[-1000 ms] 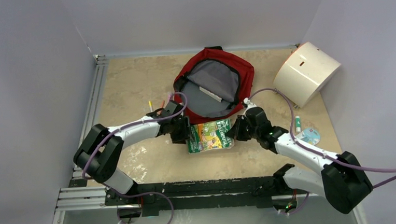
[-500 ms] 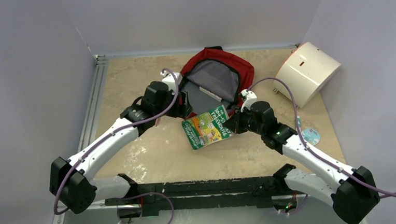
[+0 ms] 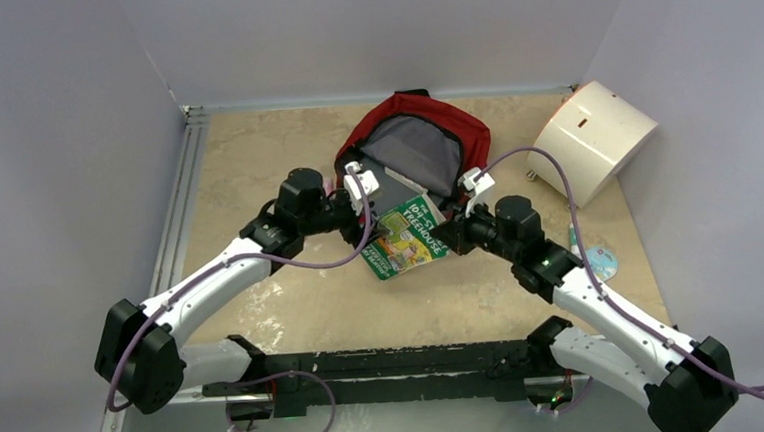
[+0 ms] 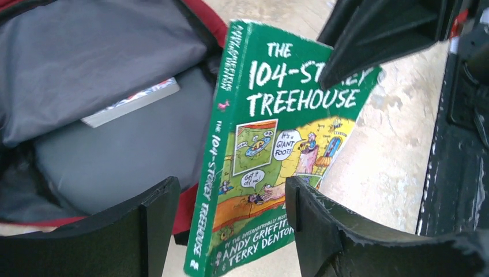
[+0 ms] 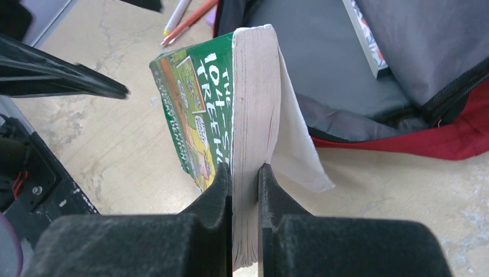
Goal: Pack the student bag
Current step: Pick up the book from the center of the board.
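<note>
Right fingers (image 5: 214,199) pinching green book (image 5: 199,109) at student bag (image 3: 459,123) mouth, left fingers (image 4: 151,231) spread wide, empty

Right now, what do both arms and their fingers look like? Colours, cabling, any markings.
Both match: the left arm and right arm have white links between chunky black joints. A purple cable loops loosely along each. A white bracket sits at each wrist. The fingers are matte black, thick wedges with rough edges. No logos or markings are visible.
</note>
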You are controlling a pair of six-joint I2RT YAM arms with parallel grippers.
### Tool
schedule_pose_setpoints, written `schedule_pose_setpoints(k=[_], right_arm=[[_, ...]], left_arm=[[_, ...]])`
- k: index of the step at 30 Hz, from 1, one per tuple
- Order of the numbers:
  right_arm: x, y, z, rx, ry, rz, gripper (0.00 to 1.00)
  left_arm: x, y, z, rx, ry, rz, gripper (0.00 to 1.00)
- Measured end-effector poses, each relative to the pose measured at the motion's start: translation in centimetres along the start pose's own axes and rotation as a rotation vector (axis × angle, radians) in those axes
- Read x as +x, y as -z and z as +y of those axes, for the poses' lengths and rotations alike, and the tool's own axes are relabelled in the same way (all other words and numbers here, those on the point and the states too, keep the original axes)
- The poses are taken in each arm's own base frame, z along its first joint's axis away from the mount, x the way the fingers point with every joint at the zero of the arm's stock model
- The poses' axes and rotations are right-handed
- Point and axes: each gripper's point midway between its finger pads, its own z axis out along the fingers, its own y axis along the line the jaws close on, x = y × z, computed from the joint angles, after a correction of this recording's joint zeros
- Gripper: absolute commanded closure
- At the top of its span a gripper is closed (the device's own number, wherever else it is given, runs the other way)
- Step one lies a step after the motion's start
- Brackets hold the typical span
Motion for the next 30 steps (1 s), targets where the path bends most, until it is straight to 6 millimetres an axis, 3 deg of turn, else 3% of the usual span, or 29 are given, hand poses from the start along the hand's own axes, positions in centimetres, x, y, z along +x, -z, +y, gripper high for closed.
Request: schedule_pose_setpoints(k=[6,12,24,26,27,30], right_arm=[[-1.2,0.9,1.0,-0.054,0.094,-0.048,1.00],[-1.8,1.3,1.6,-0.094,0.162,-0.072,1.00],[-1.8,1.4,1.7,-0.110,0.224,-0.082,1.00],[-1.9,1.5,1.7,-0.111,0.235,-0.088,1.00],[-2.0,1.5,1.7,-0.111,0.239,-0.092,0.94],[-2.2,1.7,1.7,-0.112,0.250,-0.099,0.63]], left_arm=[[1.7,-1.7,-1.2,0.153,-0.079,0.052,0.38],[0.5,-2.7,-1.5,0.254,-0.118,0.046,0.42],[-0.7,-2.6,-2.9,0.405,-0.102,0.034,0.99],[-0.9,-2.5,-3.1,0.425,-0.094,0.033,1.00],[-1.0,-2.4,-3.2,0.432,-0.090,0.033,1.00],[-1.3,-2.2,-3.3,0.449,-0.085,0.037,1.00]])
